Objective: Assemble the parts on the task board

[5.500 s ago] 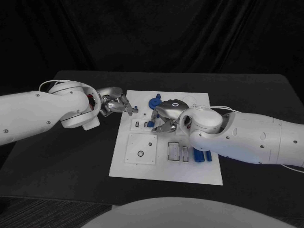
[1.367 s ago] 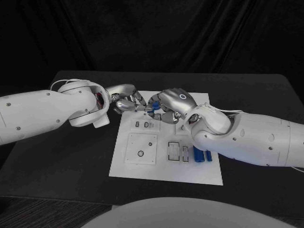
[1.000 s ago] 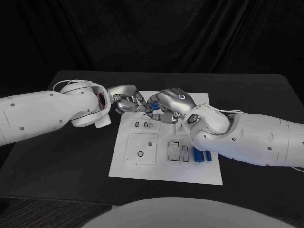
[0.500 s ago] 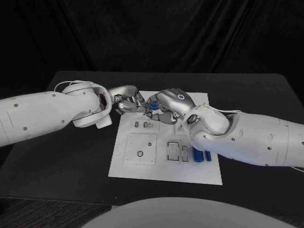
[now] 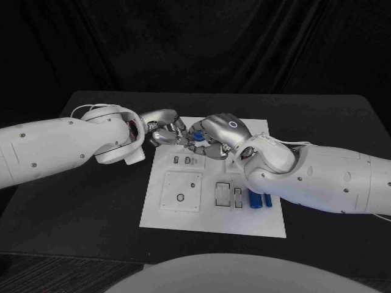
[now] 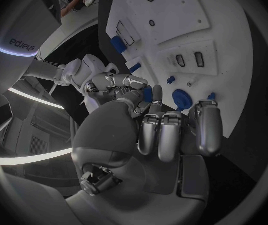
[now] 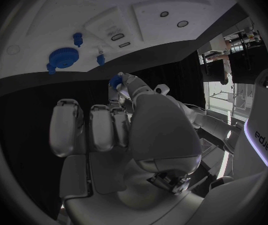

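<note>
A: So, what are the surfaces like?

B: The tabletop [image 5: 90, 201] is matte black. The task board [image 5: 215, 220] is a flat white plate in its middle, with raised white blocks and dark-rimmed slots. Both hands are polished silver metal on smooth white arms.

A: Where do the hands sit?

B: They meet over the board's far edge, fingertips nearly touching. The left hand [image 5: 165, 133] comes in from the tabletop's left side, the right hand [image 5: 211, 139] from the right.

A: Are they holding anything?

B: In the right wrist view, the right hand [image 7: 131, 122] pinches a small blue part [image 7: 116, 81] at its thumb tip, with the other fingers curled. In the left wrist view, a blue piece shows between the left hand [image 6: 156, 130] and the opposite fingers, but I cannot tell whether the left hand grips it or merely touches it.

A: What is hidden from above?

B: The head view covers the far board area with knuckles; only a sliver of blue peeks out there. The wrist views reveal a round, toothed blue gear [image 7: 62, 59] and small blue pegs [image 7: 78, 37] standing on the board.

A: Anything else?

B: Two blue cylinders [image 5: 261, 201] lie side by side near the board's right edge, partly cut off by the right arm.
</note>
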